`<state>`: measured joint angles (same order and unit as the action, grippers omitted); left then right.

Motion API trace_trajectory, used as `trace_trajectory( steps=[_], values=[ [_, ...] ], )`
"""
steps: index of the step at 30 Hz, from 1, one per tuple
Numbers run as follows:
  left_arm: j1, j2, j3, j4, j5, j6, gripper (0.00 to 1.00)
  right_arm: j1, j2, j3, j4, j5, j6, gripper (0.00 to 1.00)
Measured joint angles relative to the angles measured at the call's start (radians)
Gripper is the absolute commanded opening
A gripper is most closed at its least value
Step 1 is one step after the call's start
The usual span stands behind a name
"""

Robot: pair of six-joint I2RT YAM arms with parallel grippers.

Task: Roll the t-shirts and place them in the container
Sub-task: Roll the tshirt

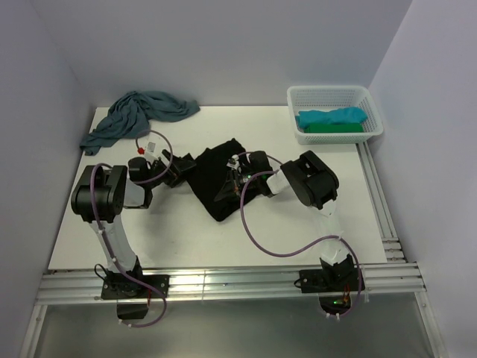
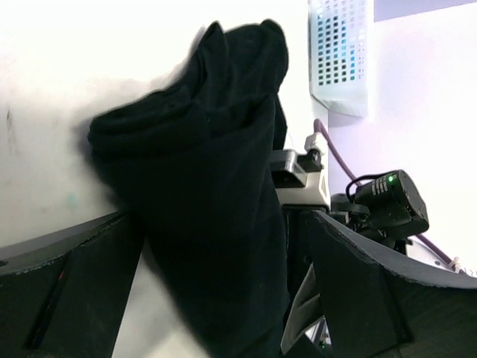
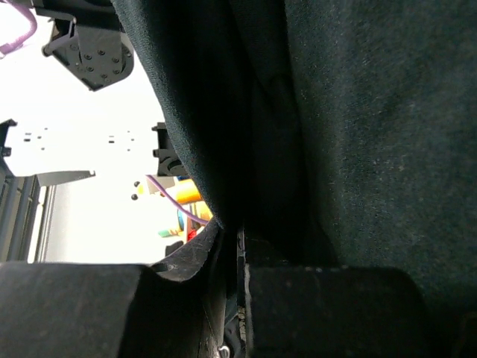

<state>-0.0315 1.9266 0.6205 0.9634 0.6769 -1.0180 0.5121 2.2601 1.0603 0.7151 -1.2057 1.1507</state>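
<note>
At the far left a dusty-blue shirt (image 1: 138,115) is seen heaped on the worktop (image 1: 171,231), not yet rolled. Nearer and to its right, the left jaws are spread wide with nothing gripped. In the left wrist view the black shirt (image 2: 201,194) is framed between the two fingers, its bunched end lying in the gap; whether it is touched cannot be told. This black shirt is found at mid-worktop, laid in a broad dark patch, not yet rolled. On its right side the right jaws are clenched on a fold of the black cloth, which is seen pinched in the right wrist view. At the far right, a turquoise shirt (image 1: 332,117) and a green shirt (image 1: 335,128) are lying in the basket (image 1: 376,127).

The step in hand is judged to be the rolling of the black shirt. For this to be done well, the right-hand pinch should be used as an anchor so that the cloth is drawn taut. The open left jaws should be brought over the loose end and closed on all layers at once. The cloth should then be turned over evenly and low to the worktop, so that no layer is let slip and the roll is not skewed.
</note>
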Motion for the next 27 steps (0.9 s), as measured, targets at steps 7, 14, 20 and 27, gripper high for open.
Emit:
trace_trajectory(
  steps=[7, 14, 20, 27],
  values=[
    [-0.009, 0.056, 0.035, 0.042, -0.019, -0.013, 0.66, 0.000, 0.000, 0.000, -0.002, 0.000, -0.003, 0.06],
    [-0.018, 0.071, 0.089, -0.071, -0.059, 0.015, 0.43, 0.000, 0.000, 0.032, -0.096, 0.003, -0.077, 0.14],
    [-0.027, 0.063, 0.151, -0.214, -0.095, 0.042, 0.41, 0.000, -0.014, 0.070, -0.255, 0.020, -0.189, 0.51],
    [-0.045, 0.039, 0.224, -0.391, -0.150, 0.069, 0.41, 0.000, -0.095, 0.080, -0.524, 0.083, -0.322, 0.55]
  ],
)
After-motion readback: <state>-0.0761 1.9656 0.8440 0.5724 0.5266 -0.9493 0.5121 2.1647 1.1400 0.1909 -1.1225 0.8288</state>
